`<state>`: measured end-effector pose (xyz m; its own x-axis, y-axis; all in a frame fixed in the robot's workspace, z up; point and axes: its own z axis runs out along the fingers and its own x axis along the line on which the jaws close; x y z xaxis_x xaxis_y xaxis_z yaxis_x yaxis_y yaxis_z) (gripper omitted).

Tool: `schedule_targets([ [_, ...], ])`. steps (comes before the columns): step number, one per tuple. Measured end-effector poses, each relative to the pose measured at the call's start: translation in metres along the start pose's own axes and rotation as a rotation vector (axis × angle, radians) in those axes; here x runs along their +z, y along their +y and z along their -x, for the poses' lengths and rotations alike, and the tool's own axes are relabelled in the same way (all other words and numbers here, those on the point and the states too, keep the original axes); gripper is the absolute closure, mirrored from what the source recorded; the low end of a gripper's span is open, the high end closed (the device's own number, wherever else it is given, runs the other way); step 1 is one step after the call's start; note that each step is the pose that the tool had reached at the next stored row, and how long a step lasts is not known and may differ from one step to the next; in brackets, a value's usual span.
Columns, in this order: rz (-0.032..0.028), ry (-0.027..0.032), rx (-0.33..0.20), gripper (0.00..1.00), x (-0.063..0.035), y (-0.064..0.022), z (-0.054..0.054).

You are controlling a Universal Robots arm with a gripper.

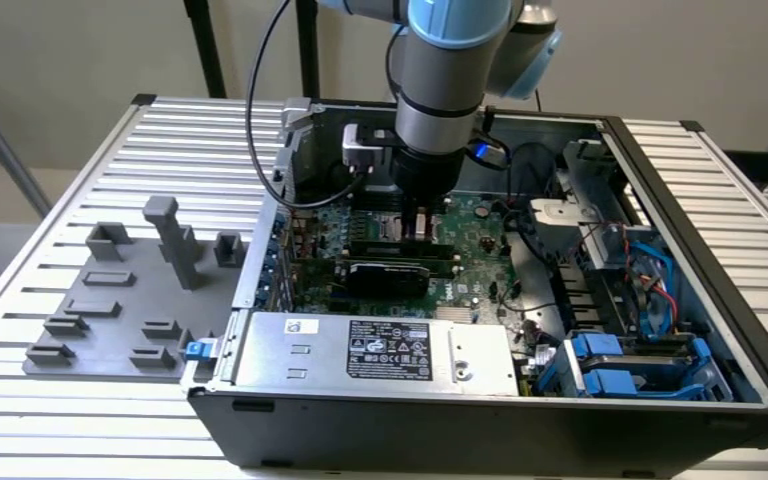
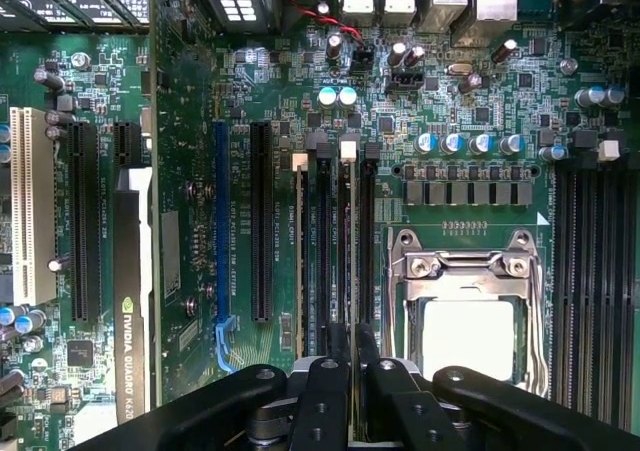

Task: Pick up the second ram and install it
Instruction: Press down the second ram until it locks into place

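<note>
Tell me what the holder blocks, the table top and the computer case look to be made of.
Holder blocks: matte grey plastic by the look, uniform colour with no shine, possibly printed.
Table top: looks like bare aluminium, pale silvery slats with parallel grooves.
Computer case: probably sheet metal, thin straight walls painted or coated black, with a dull sheen.

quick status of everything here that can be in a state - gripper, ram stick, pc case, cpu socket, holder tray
gripper: shut on the second ram, over the motherboard slots
second ram: held edge-on, lined up with a slot
PC case: side open, interior exposed
CPU socket: no cooler, bracket visible
grey holder tray: no RAM in it
</note>
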<state>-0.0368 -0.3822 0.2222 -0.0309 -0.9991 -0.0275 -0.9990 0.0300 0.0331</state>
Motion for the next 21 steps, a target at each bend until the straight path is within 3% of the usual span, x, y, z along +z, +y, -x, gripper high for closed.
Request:
schedule_targets([
  [4, 0.0000, 0.0002, 0.000, 0.85, 0.0002, 0.0000, 0.000],
  [5, 0.0000, 0.0002, 0.000, 0.78, 0.0002, 0.0000, 0.000],
  [9, -0.0001, 0.0000, 0.000, 0.78, -0.0015, 0.0000, 0.000],
  [18, 0.0000, 0.0004, 0.000, 0.78, -0.0205, 0.0007, 0.001],
  [21, -0.0001, 0.0002, 0.000, 0.78, -0.0216, 0.0007, 0.001],
])
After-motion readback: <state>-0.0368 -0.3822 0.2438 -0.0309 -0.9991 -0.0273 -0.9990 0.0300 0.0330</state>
